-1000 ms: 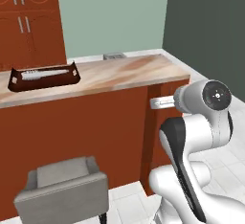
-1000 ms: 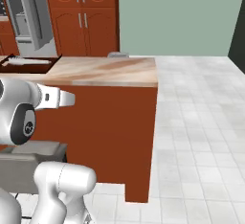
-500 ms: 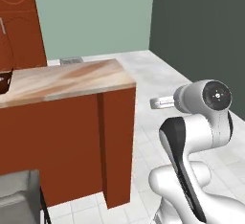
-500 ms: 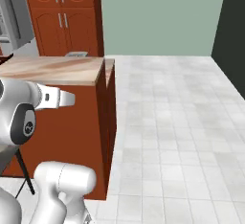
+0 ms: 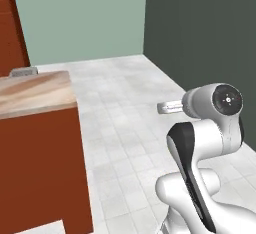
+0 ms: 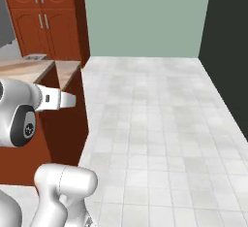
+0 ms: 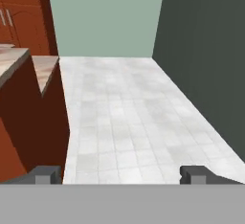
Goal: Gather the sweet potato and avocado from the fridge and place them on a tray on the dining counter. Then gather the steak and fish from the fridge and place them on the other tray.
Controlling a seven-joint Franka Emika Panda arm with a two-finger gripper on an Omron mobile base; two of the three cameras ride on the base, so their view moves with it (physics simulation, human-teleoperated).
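The dining counter (image 5: 35,90) is the main task thing to be seen: its beige marbled top ends at a corner on the left of the left base view, over a red-brown wood front that drops to the floor. In the right base view the same counter (image 6: 29,67) lies at the left, partly behind the arm, and in the hand view its end (image 7: 43,72) stands at the left edge. A small grey object (image 5: 24,71) sits at the far edge of the top — too small to tell what it is; it shows again in the right base view (image 6: 33,56).

Beyond the counter stand red-brown wooden cabinets (image 6: 46,17) with pale handles, and a sliver of silver-grey surface (image 6: 6,27) at the far left, cut off by the frame. Pale tiled floor (image 6: 155,119) spreads ahead, bounded by a green wall (image 6: 145,15) at the back and a dark wall (image 6: 230,51) on the right.

The gripper (image 7: 120,174) has its jaws wide apart — the two dark fingertips (image 7: 45,174) stand near opposite sides of the hand view, with bare floor between them and nothing held.
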